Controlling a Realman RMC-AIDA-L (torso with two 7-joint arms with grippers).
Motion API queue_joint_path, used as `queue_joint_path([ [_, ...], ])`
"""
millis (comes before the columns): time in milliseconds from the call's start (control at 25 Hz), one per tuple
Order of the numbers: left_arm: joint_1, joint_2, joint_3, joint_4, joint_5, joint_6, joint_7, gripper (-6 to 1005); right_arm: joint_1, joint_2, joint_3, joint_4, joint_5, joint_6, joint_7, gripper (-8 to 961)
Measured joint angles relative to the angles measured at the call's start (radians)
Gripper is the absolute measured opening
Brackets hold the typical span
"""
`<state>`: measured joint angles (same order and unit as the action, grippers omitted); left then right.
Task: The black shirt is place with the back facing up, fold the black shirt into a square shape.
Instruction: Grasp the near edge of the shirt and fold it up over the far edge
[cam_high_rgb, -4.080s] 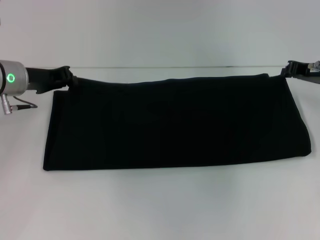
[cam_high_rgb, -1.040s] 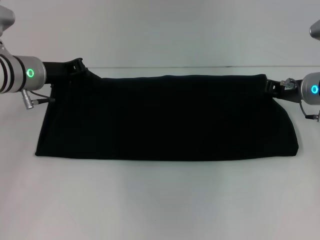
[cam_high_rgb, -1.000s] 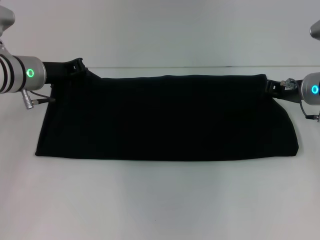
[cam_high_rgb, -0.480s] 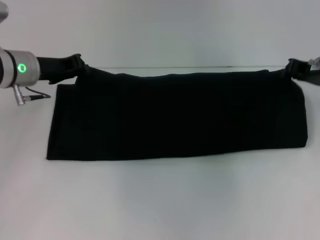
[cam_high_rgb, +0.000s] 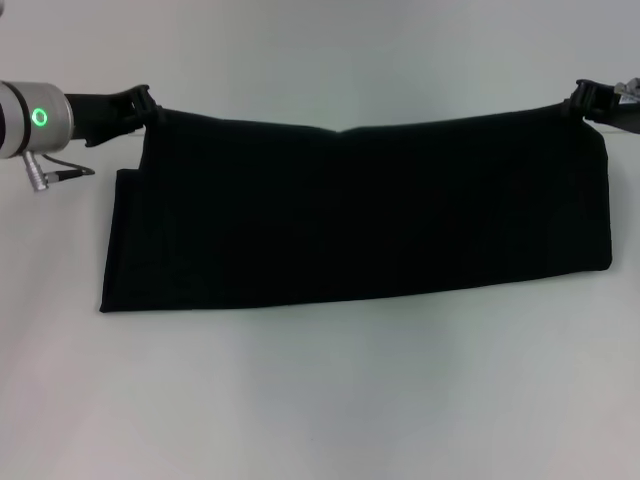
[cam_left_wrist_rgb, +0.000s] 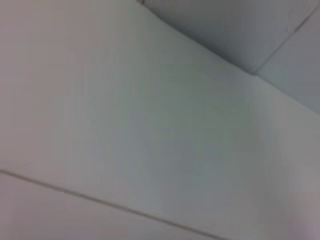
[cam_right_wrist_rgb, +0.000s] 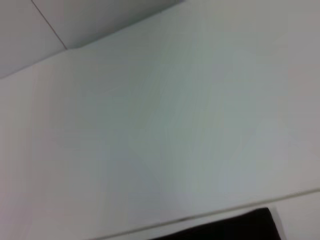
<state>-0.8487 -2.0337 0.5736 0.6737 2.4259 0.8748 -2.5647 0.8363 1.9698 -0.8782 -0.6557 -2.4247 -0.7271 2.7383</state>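
The black shirt (cam_high_rgb: 360, 215) hangs as a wide folded band in the head view, its upper edge stretched between my two grippers and sagging slightly in the middle. My left gripper (cam_high_rgb: 148, 105) is shut on the shirt's upper left corner. My right gripper (cam_high_rgb: 583, 100) is shut on the upper right corner. The lower edge rests on the white table (cam_high_rgb: 320, 400), lower on the left than on the right. A dark strip of the black shirt (cam_right_wrist_rgb: 225, 227) shows in the right wrist view. No lettering shows.
The white table spreads in front of the shirt. A pale wall (cam_high_rgb: 330, 60) rises behind it. The left wrist view holds mostly the white table top, with pale panels beyond its edge.
Both grippers have risen with the shirt's upper corners, lifting its top edge higher. Since a second ago that edge has also come to sag a little in the middle.
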Motion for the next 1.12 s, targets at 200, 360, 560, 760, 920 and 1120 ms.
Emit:
queue_joint_path([
  [200,-0.011,-0.001,0.033,-0.029,0.007,-0.082,-0.001,4,0.041,0.0,0.0,0.086,-0.037,0.101,-0.007,15],
  [360,-0.015,-0.009,0.102,-0.072,0.007,-0.186,0.0,4,0.082,0.01,0.0,0.197,-0.046,0.235,-0.05,16],
  [560,-0.017,-0.022,0.146,-0.106,0.008,-0.267,0.001,5,0.102,0.022,-0.001,0.245,-0.051,0.324,-0.076,17],
  [760,-0.018,-0.022,0.159,-0.112,0.008,-0.284,0.001,6,0.108,0.024,-0.002,0.257,-0.055,0.347,-0.078,17],
  [920,-0.018,-0.025,0.17,-0.113,0.009,-0.292,0.012,6,0.113,0.018,-0.005,0.264,-0.056,0.33,-0.078,18],
  [1120,-0.031,-0.017,0.19,-0.155,0.004,-0.319,0.006,7,0.14,-0.03,-0.014,0.31,-0.063,0.291,-0.077,19],
])
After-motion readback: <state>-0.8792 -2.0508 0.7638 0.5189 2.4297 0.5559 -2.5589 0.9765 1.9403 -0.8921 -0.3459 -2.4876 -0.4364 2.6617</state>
